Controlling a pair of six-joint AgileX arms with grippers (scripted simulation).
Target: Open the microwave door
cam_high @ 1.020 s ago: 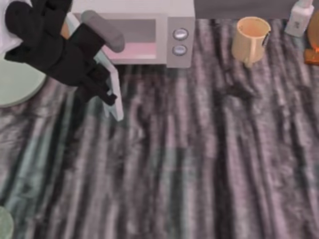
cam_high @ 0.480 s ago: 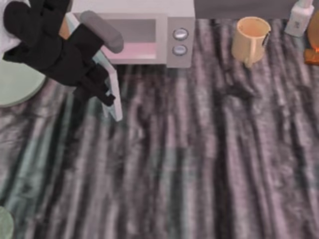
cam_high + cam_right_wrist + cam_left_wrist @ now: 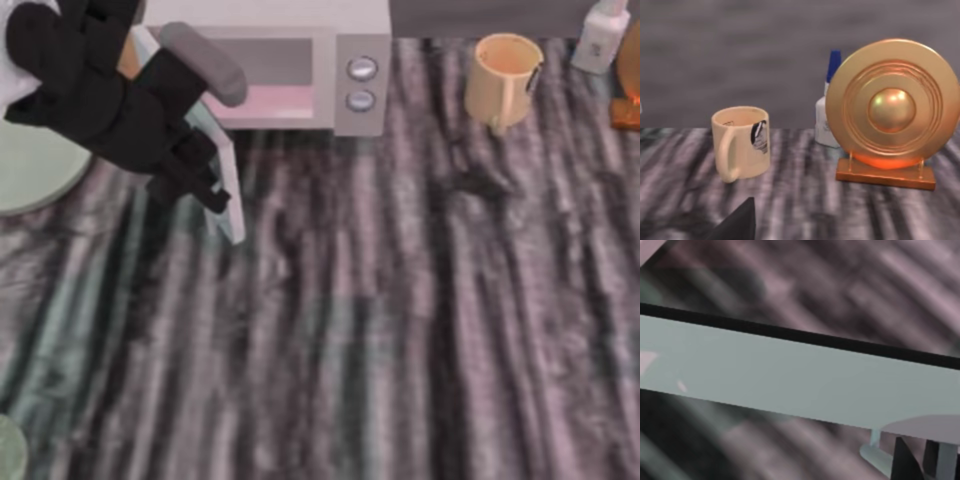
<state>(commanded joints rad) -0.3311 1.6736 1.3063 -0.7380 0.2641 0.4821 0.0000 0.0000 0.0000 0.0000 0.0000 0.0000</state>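
While the microwave (image 3: 290,70) stands at the bench's far edge, left of middle, the microwave door (image 3: 232,190) already swings out toward the near edge; the left tool (image 3: 205,190) sits against its free edge, whether gripping I cannot tell.

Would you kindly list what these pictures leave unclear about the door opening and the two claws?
- Left claw: in the top view the black arm hides its fingers at the microwave door, so grip is uncertain.
- Door handle: the left wrist view shows the door's edge and only part of the handle.
- Right claw: out of the top view; only a dark tip shows in the right wrist view.
- Microwave: cut off by the top edge.
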